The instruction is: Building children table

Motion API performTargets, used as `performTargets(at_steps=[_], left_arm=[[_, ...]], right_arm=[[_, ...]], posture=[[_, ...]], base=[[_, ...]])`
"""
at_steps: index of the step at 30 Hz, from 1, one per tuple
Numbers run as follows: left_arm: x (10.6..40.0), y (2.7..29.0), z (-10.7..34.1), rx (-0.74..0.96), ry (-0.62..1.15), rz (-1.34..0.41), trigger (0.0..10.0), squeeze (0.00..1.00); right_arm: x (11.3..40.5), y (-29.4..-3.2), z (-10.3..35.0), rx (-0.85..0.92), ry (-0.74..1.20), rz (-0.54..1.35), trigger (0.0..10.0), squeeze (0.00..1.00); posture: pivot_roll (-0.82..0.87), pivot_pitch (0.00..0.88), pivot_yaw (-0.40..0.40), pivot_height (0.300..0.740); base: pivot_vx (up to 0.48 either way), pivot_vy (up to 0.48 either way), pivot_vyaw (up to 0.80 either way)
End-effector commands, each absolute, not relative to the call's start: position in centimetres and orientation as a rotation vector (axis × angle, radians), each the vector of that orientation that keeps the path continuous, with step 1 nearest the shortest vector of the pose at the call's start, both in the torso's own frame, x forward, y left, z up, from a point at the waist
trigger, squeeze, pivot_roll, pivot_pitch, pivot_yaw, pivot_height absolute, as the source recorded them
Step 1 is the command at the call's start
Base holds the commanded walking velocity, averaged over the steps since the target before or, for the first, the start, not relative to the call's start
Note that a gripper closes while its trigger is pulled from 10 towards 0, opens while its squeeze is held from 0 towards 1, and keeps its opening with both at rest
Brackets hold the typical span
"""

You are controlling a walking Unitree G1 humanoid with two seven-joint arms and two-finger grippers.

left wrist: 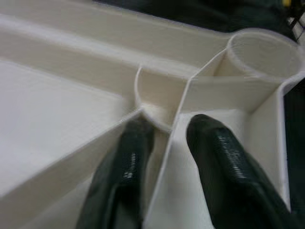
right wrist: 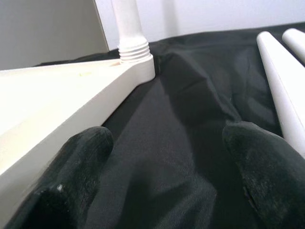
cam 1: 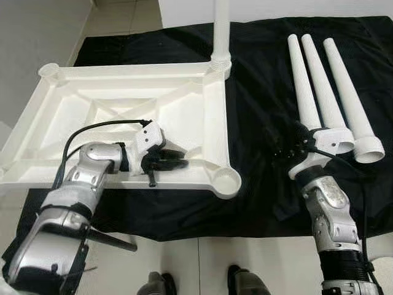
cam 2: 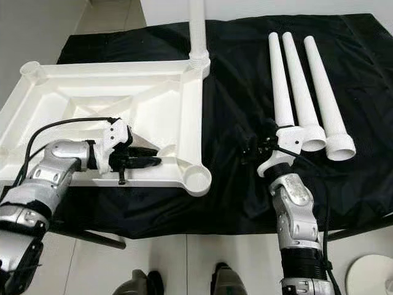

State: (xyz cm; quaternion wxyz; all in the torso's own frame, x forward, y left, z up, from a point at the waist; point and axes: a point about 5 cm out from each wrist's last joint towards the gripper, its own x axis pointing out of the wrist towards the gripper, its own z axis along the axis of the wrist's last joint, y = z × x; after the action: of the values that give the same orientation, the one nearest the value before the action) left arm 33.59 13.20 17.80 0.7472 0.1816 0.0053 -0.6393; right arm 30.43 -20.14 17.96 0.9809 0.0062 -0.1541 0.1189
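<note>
A white plastic table top lies upside down on a black cloth. One white leg stands screwed into its far right corner socket. The near right socket is empty. Three loose legs lie side by side on the cloth to the right. My left gripper is inside the table top near that empty socket, and its fingers are open astride a diagonal rib, one on each side. My right gripper hovers open over the cloth between the table top and the loose legs.
The cloth ends just in front of my feet on a pale tiled floor. A white round disc lies on the floor at the lower right. A grey wall runs along the left.
</note>
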Motion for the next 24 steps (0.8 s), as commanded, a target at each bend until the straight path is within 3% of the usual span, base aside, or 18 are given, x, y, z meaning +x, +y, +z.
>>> performTargets(at_steps=[1,10,12,16,20,24], left_arm=[[33.0,12.8,18.7,0.409,-0.04,-1.408,10.0,0.0],[33.6,14.3,22.7,0.391,-0.183,-1.176,10.0,0.0],[34.1,16.1,24.9,0.284,-0.253,-1.021,10.0,0.0],[34.1,16.8,25.6,0.237,-0.265,-0.971,10.0,0.0],[32.8,19.5,26.9,0.171,-0.311,-0.7,10.0,0.0],[31.9,20.0,27.1,0.135,-0.331,-0.619,10.0,0.0]], right_arm=[[30.5,-20.0,17.4,0.022,-0.29,0.238,10.0,0.0],[30.9,-19.6,17.4,0.031,-0.301,0.239,10.0,0.0],[31.1,-19.3,17.5,0.039,-0.313,0.242,10.0,0.0],[31.1,-19.2,17.6,0.043,-0.319,0.241,10.0,0.0],[31.6,-18.5,18.0,0.063,-0.345,0.237,10.0,0.0],[31.8,-18.5,18.0,0.068,-0.348,0.234,10.0,0.0]], posture=[[-0.09,0.195,0.125,0.74],[-0.08,0.178,0.13,0.74],[-0.08,0.167,0.13,0.74],[-0.08,0.167,0.13,0.74],[-0.06,0.136,0.116,0.74],[-0.06,0.125,0.11,0.74]], base=[[0.0,0.0,0.0],[0.0,0.0,0.0],[0.0,0.0,0.0],[0.0,0.0,0.0],[0.0,0.0,0.0],[0.0,0.0,0.0]])
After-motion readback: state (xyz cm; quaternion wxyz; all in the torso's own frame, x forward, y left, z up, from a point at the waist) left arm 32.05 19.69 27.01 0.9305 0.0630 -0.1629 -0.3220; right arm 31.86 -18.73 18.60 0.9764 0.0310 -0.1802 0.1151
